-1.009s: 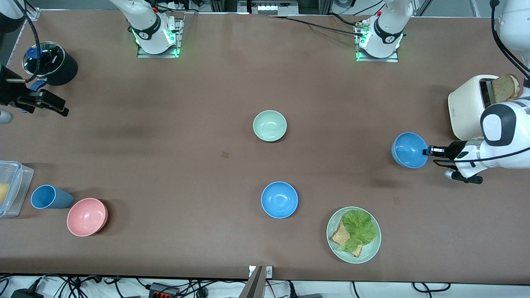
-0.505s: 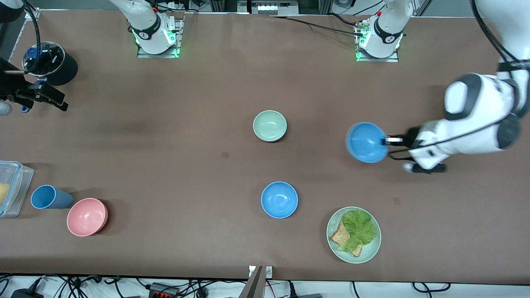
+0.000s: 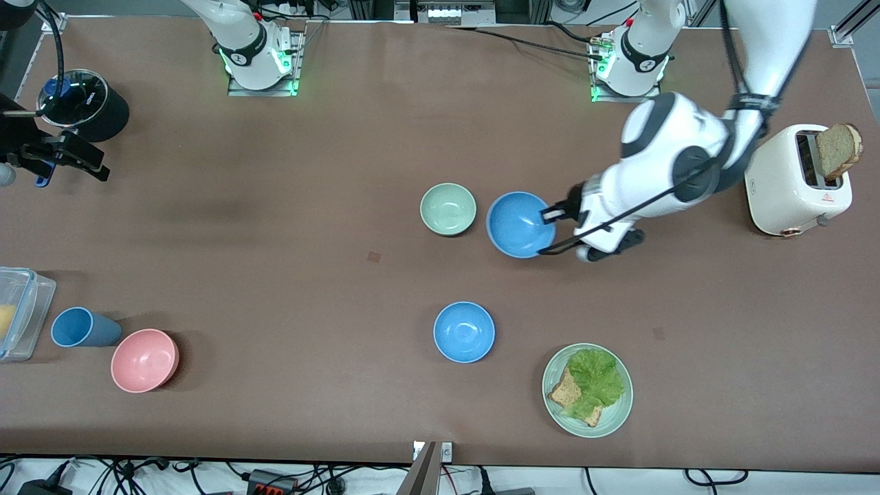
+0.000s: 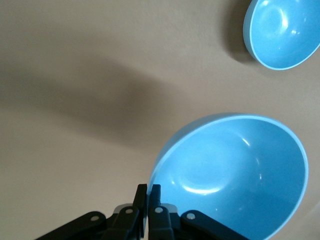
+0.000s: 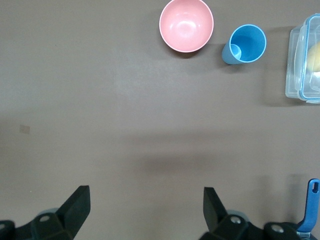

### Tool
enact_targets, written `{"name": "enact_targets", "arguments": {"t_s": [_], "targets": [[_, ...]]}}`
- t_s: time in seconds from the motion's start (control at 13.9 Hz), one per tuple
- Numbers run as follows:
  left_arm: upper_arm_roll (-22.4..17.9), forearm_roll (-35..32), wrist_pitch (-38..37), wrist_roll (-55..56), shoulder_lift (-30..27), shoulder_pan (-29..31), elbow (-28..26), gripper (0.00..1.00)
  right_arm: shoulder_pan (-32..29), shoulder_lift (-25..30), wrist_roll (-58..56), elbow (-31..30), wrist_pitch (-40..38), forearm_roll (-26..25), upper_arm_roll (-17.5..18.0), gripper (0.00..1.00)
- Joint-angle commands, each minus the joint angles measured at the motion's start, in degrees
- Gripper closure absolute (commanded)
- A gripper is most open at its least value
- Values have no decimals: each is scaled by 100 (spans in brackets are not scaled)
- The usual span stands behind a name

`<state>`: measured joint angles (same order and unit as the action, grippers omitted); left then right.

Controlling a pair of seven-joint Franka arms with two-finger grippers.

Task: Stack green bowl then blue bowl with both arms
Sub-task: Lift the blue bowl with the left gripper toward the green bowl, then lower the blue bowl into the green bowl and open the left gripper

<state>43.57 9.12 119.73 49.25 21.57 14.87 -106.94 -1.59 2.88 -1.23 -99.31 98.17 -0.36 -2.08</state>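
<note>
No readable writing on the bowls. There's a white logo on the lid of the black pot (image 3: 82, 103) in the upper left of the front view, too small to read, and small marks on the white toaster (image 3: 797, 180) at the right edge that I can't make out either. A bread slice (image 3: 839, 148) sticks up out of the toaster.

The left arm (image 3: 677, 165) comes down from its base at upper right, elbows over near the toaster and reaches toward the centre of the frame. Its pincer (image 3: 550, 216) is clamped on the rim of the blue bowl (image 3: 520, 224), fingers (image 4: 148, 200) pressed together on the edge in the left wrist view. That bowl is up in the air, tilted a bit, over the table (image 3: 275, 227) right beside the green bowl (image 3: 447, 208), which sits upright just above frame centre. The two look nearly touching in the front view.

The second blue bowl (image 3: 464, 331) sits lower in the frame, below the green one; it also shows at the upper right of the left wrist view.

The right pincer (image 3: 65, 155) waits at the far left edge, just below the black pot, fingers (image 5: 75, 202) spread wide and holding nothing.

Lower left: pink bowl (image 3: 144, 359), blue cup (image 3: 81, 327) standing upright, clear box (image 3: 20, 313). Lower right: green plate (image 3: 586, 390) with lettuce and toast.
</note>
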Motion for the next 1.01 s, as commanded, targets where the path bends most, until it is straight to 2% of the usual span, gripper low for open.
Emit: {"name": "enact_targets", "arguments": {"t_s": [0.0,0.29,0.72,0.94], "targets": [[20,72,515,750,75,-299,-170,100,53,160,-105,-150,-9,-61,-46,0],[3,46,1226,1621,225,-800,-380,100,53,169,-105,-150,-17,-61,-47,0],[-6,29,2079,1930,234,-1029,-916,100,71,196,-114,-168,26,-61,6,0],[-6,29,2186,1939,304,-1091,-969,100,71,196,-105,-177,18,-61,6,0]]}}
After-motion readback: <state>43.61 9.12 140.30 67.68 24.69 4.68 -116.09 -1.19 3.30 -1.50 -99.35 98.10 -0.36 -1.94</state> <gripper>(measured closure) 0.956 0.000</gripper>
